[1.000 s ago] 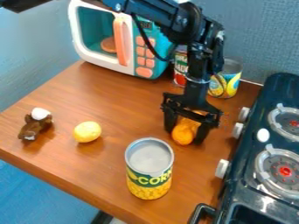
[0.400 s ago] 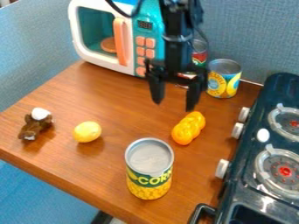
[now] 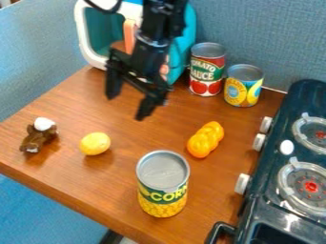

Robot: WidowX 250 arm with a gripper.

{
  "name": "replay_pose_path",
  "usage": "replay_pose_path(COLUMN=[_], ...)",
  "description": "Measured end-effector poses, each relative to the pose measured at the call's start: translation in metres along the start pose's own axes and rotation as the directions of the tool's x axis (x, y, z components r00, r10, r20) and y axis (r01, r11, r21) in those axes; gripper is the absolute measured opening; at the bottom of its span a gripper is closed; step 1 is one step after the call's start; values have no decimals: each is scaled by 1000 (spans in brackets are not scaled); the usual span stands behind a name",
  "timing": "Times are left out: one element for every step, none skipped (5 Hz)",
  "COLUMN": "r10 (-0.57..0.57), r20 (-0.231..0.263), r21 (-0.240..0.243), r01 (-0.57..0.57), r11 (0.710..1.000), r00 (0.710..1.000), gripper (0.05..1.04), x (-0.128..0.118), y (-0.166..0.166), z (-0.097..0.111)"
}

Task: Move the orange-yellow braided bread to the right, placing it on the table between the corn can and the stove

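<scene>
The black gripper (image 3: 126, 106) hangs above the wooden table in front of the toy microwave, open and holding nothing. Below and to its right, an orange twisted, bread-like toy (image 3: 205, 139) lies on the table. A yellow lemon-like toy (image 3: 95, 143) rests left of centre, with a brown toy with a white top (image 3: 39, 135) farther left. The corn can (image 3: 163, 184) stands upright near the front edge. At the back, right of the gripper, a tomato sauce can (image 3: 207, 69) and a yellow-and-blue can (image 3: 243, 86) stand side by side.
A white and teal toy microwave (image 3: 96, 52) stands at the back left, partly behind the arm. The dark toy stove (image 3: 283, 190) with white knobs runs along the right side. The wooden table's (image 3: 70, 195) front edge slants down toward the right.
The gripper was around the orange toy, then rose from it, and has moved left toward the microwave. The orange toy stays on the table, and the tomato sauce can is now uncovered.
</scene>
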State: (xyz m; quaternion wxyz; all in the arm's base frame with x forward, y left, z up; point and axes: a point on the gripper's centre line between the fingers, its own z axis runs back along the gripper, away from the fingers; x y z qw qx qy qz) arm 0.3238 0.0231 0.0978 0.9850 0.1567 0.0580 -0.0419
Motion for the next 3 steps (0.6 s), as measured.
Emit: replay_pose_path(r10=[-52, -75, -129], r20=[-26, -5, 59], r21=[-32, -96, -175], r01=[51, 74, 138], r11=[998, 993, 975], r00=[998, 997, 990], gripper=[1004, 1004, 1004], x=[-18, -26, -31], y=[53, 76, 76], z=[-19, -30, -29])
